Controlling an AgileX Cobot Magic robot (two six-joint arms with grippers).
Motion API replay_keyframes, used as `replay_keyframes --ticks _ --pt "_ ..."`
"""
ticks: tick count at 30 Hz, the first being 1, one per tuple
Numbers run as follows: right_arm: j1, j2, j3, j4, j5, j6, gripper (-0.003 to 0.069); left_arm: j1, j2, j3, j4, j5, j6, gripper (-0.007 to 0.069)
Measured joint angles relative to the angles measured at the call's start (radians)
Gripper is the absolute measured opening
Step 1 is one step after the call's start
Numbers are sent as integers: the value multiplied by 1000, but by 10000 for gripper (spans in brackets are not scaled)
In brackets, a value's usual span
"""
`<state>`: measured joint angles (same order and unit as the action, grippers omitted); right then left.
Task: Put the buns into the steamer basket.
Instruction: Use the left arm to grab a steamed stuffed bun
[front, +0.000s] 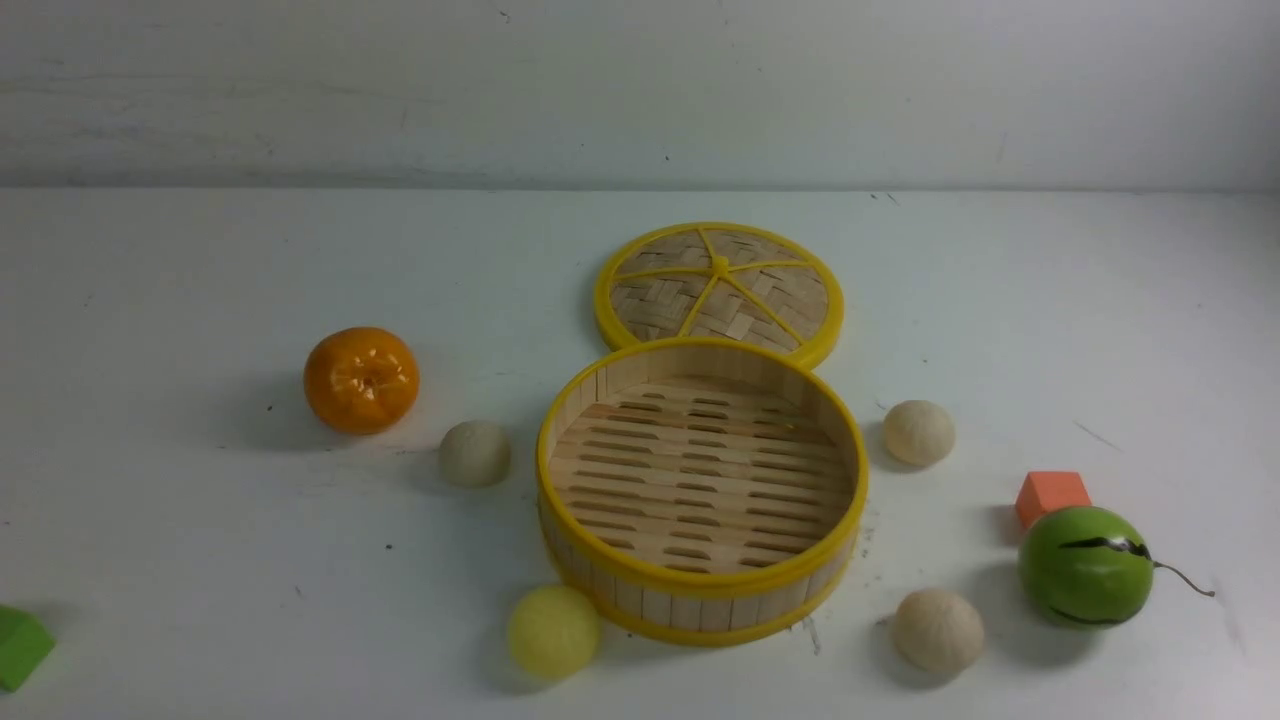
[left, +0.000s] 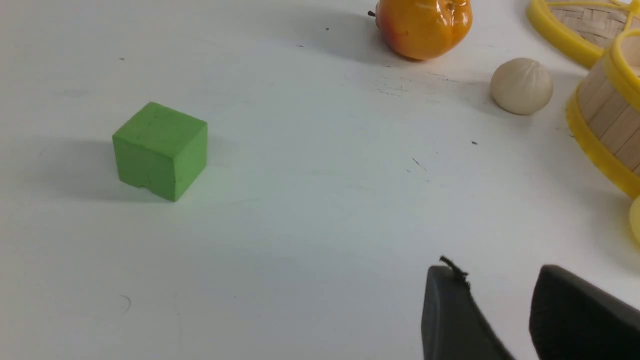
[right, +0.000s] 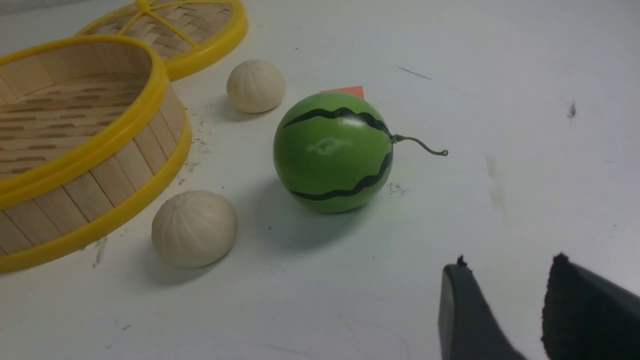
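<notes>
We'd call this a robot lab test bench, not a kitchen: scuffed white tabletop (front: 200, 560), bare white wall (front: 640, 90), and toy props, like a green cube (left: 160, 150) out ahead of the left gripper (left: 497, 270), a toy watermelon (right: 332, 152) ahead of the right gripper (right: 509, 262), and a glossy plastic orange (front: 361, 380).

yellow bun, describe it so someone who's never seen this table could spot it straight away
Find the round bamboo steamer basket in the middle of the white table. The yellow bun lies just outside its wall, at the near left. It is the only pale yellow ball: the other buns are cream-white, and the orange is bigger and glossy.
</notes>
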<state>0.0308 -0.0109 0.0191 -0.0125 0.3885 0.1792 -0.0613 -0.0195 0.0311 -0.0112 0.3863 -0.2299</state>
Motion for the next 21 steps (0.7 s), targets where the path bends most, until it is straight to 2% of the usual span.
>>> replay_keyframes --ticks 14,17,18,19,21 --pt "0 0 0 0 0 0 240 0 0 0 -4 -26 -8 238" --pt "0 0 0 0 0 0 240 0 0 0 -163 -138 -100 238" --pt "0 0 0 0 0 0 240 0 0 0 -163 -138 -110 238" --pt "0 0 0 0 0 0 240 0 0 0 -284 -200 -185 238" --pt "0 0 0 0 0 0 240 0 0 0 -420 -278 -262 238"
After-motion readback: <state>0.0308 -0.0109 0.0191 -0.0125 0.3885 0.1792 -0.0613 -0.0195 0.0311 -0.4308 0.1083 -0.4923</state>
